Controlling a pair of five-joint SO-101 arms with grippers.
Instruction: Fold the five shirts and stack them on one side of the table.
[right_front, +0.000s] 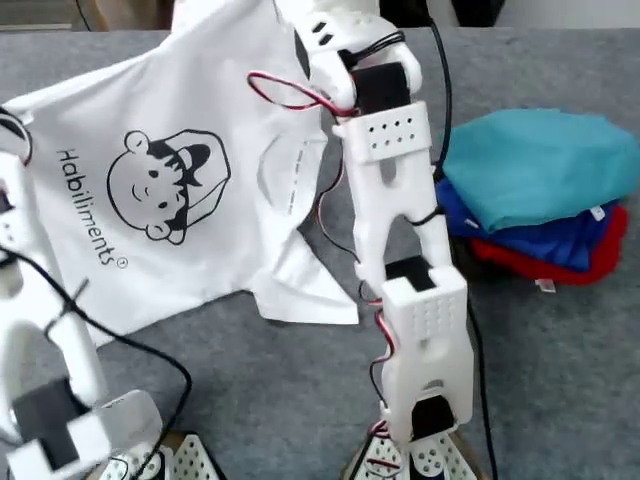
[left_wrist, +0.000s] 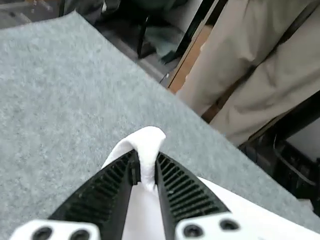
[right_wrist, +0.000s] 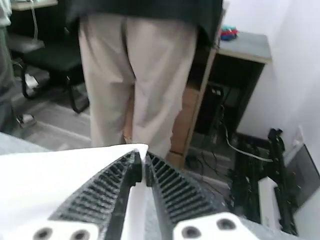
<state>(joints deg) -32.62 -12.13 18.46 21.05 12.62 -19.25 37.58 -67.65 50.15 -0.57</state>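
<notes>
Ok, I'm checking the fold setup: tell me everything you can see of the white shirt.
The white shirt is soft, thin-looking cloth with short sleeves and a black cartoon face plus lettering printed on it. It is held up unfolded, print showing, rumpled, over the grey table. The left pincer and the right pincer are each shut on a pinch of its edge.
</notes>
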